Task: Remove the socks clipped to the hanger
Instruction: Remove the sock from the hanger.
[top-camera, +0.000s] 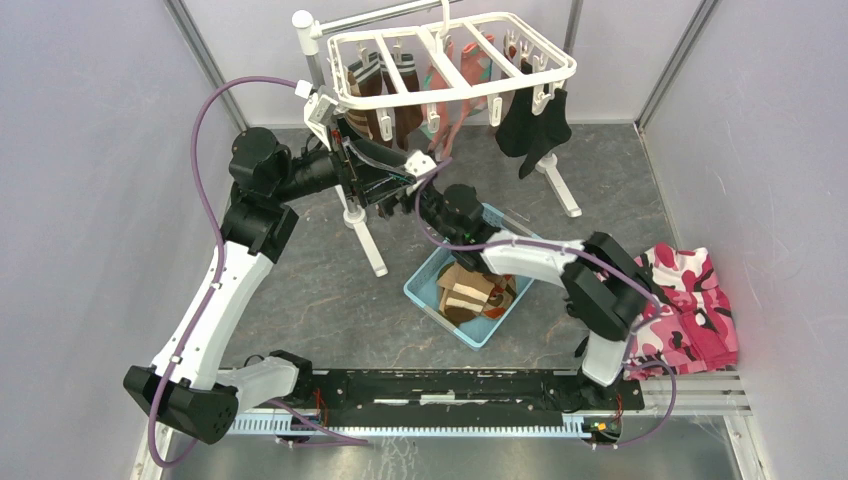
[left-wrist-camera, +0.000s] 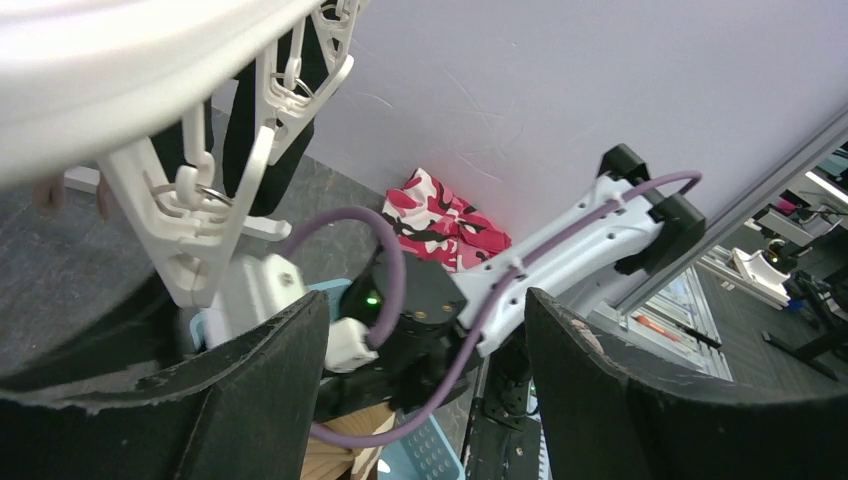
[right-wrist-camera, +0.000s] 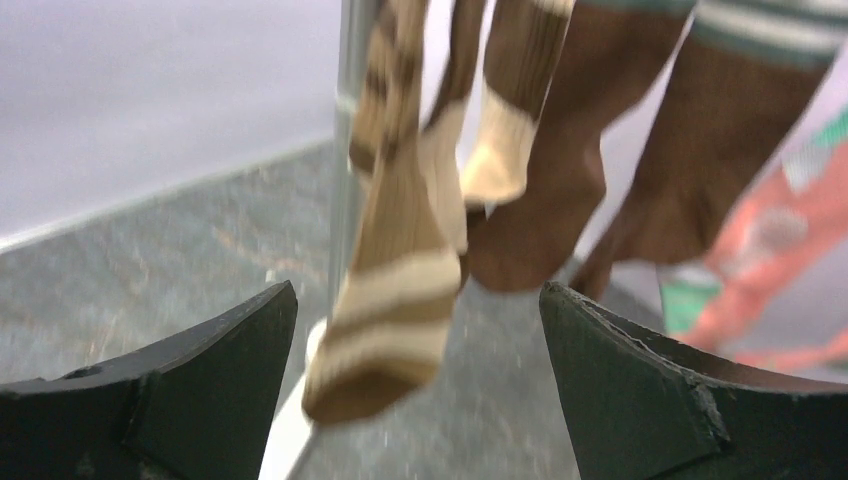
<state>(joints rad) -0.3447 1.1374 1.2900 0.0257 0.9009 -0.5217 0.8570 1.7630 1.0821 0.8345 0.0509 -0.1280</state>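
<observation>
We are mid-removal: several socks (top-camera: 385, 110) hang clipped on the hanger (top-camera: 448, 62), and others lie in the basket (top-camera: 428, 268). Our right fingers (right-wrist-camera: 200, 390) gape wide, empty, facing a striped sock (right-wrist-camera: 395, 300). Our left fingers (left-wrist-camera: 255, 390) stand open by a clip (left-wrist-camera: 200, 220). Next we should close on that sock and pull down.

You were in a robot lab cell: plain panel walls (top-camera: 90, 150) on metal posts (top-camera: 205, 60), grey bench (top-camera: 300, 290), slotted rail (top-camera: 430, 425) along the front.
</observation>
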